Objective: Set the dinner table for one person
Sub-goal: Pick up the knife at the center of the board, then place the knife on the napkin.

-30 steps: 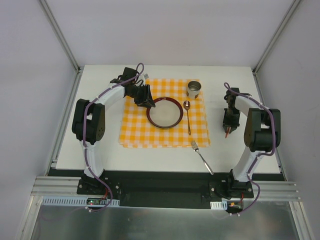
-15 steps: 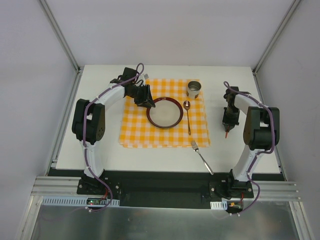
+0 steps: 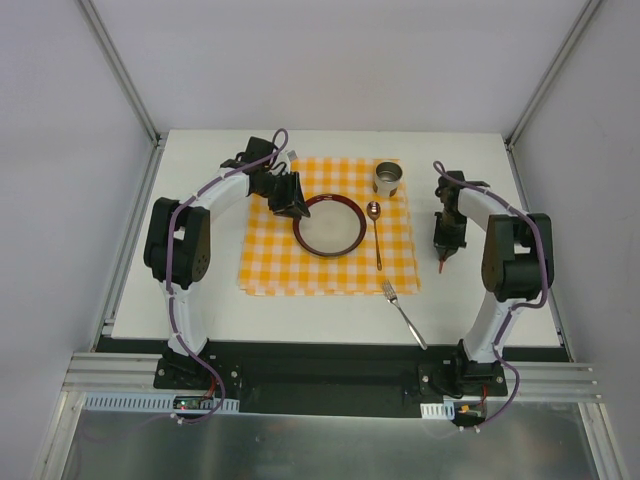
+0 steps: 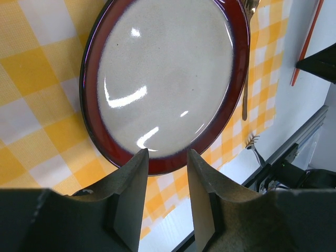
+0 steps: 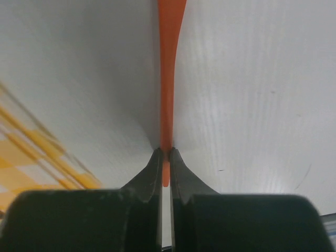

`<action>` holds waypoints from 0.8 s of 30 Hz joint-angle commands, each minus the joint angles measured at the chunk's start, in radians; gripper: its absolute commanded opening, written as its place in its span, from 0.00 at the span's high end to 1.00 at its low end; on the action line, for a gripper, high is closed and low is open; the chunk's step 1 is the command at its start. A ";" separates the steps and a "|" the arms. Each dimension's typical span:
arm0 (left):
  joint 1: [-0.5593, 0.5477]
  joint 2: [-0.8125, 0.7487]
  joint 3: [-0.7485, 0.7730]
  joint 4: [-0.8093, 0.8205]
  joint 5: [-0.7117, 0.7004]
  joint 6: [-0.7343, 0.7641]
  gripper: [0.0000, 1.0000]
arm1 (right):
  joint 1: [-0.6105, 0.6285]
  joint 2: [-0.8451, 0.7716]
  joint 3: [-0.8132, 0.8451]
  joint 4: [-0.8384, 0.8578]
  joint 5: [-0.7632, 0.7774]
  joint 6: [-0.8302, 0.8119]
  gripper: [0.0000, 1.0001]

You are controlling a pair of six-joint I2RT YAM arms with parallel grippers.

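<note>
When my right gripper (image 5: 164,155) snapped shut a moment ago, it pinched the thin orange stick (image 5: 169,63) tight between its two fingers; just before that, those fingers stood a little apart; the hand also slid a bit to the left over the tabletop, near the right edge, and it was well apart from the checked cloth (image 3: 270,260); I could not tell if the stick was a knife or something else, or if it had left the tabletop yet.

I think this meant the stick was caught and ready to be carried over to the place setting.

My left gripper (image 4: 164,157) had not moved; its fingers were partly apart and held nothing, right over the far left rim of the plate (image 4: 168,79); the plate sat in the middle of the cloth, with the spoon (image 3: 377,235) just beside it and the cup (image 3: 388,179) at the cloth's far right corner; the fork (image 3: 403,310) lay off the cloth, toward the near edge.

The dinner table (image 3: 300,315) was the big white top under everything.

I could see no words, brands or labels anywhere.
</note>
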 commanded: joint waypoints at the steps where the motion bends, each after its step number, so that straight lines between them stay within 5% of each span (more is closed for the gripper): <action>1: 0.009 -0.049 -0.016 -0.012 0.000 -0.004 0.65 | 0.076 -0.042 0.065 -0.006 -0.040 0.045 0.99; 24: 0.012 -0.051 -0.032 -0.010 -0.007 0.001 0.66 | 0.303 0.091 0.217 -0.020 -0.080 0.112 0.99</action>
